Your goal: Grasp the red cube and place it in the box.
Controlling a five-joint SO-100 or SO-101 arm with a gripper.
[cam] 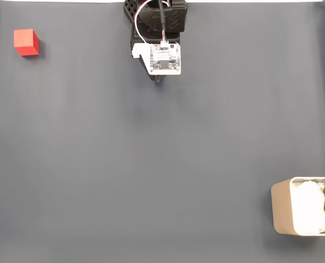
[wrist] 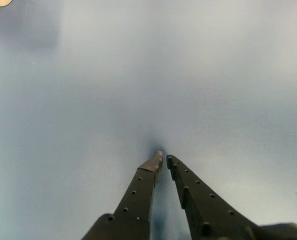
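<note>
So the arm's parked at the far edge of the grey mat [cam: 151, 164] in the fixed view, with the gripper [wrist: 163, 157] pinched nearly together and holding nothing; the fingertips are almost touching in the wrist view, just above bare mat. The red cube [cam: 26, 42] sits way off in the far left corner, well apart from the arm. The box [cam: 280, 211] is at the near right edge, white padding [cam: 310, 211] inside, probably to cushion the drop. Looks like the grab hasn't started: it'd need to swing left and open up first.
</note>
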